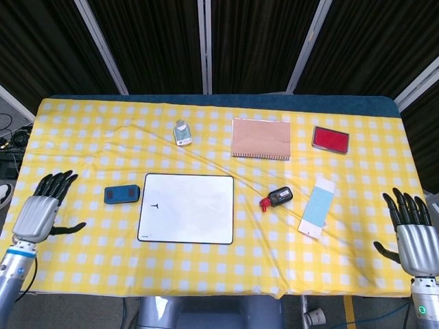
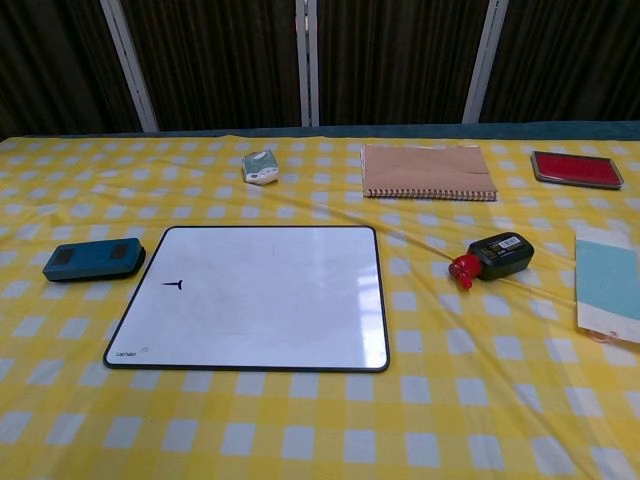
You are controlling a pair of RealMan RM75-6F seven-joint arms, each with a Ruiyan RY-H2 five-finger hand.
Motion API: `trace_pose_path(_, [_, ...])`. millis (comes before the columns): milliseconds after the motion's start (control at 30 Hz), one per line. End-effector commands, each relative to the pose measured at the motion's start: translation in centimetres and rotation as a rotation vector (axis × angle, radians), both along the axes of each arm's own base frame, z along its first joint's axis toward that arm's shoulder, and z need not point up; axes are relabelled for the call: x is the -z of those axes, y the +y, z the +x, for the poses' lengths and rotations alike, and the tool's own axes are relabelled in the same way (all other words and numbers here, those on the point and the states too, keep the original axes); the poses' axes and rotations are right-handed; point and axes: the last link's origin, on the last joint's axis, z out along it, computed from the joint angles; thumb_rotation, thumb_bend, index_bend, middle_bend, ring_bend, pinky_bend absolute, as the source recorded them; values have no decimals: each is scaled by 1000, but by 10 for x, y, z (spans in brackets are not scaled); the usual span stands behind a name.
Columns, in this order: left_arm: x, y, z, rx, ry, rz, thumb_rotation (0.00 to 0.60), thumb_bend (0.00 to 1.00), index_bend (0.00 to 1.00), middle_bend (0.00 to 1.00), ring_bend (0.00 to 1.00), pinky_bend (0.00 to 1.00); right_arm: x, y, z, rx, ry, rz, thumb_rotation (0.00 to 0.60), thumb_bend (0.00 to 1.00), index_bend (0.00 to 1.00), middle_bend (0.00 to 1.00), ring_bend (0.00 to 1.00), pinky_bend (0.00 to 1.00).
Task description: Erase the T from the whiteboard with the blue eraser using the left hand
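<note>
A whiteboard (image 1: 186,208) (image 2: 255,296) lies on the yellow checked cloth, with a small black T (image 1: 156,205) (image 2: 174,285) near its left edge. The blue eraser (image 1: 121,195) (image 2: 93,259) sits just left of the board. My left hand (image 1: 42,212) hovers open at the table's left edge, left of the eraser and apart from it. My right hand (image 1: 410,235) is open at the table's right front corner, holding nothing. Neither hand shows in the chest view.
A brown notebook (image 1: 260,138), a red stamp pad (image 1: 330,138) and a small green-white packet (image 1: 182,132) lie at the back. A black bottle with red cap (image 1: 277,198) and a light blue card (image 1: 318,209) lie right of the board.
</note>
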Motion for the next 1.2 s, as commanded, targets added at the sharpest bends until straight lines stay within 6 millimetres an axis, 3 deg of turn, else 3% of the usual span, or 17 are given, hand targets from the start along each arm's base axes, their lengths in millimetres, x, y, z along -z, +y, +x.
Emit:
trace_pose_path(33, [26,47,15,8,33,-58,516,17,0,0,0,0,1,-4,-1,10,11,0,600,0,0,0,0,0])
trace_pose_path(233, [60,79,19,-7,129,-153,596,194,23,52,13,76,3,-7,-1,23,28,-5,600,0,0,0,0,0])
trace_pose_path(467, [85,98,23,-28,141,-223,600,311,168,181,112,224,6,-10,-6,50,44,6,600,0,0,0,0,0])
trace_pose_path(933, [102,102,23,-63,137,-322,600,319,203,194,124,242,7,-12,-13,89,54,17,600,0,0,0,0,0])
trace_pose_path(1200, [112,105,22,-64,125,-320,600,319,303,279,197,321,8,-12,-15,98,58,23,600,0,0,0,0,0])
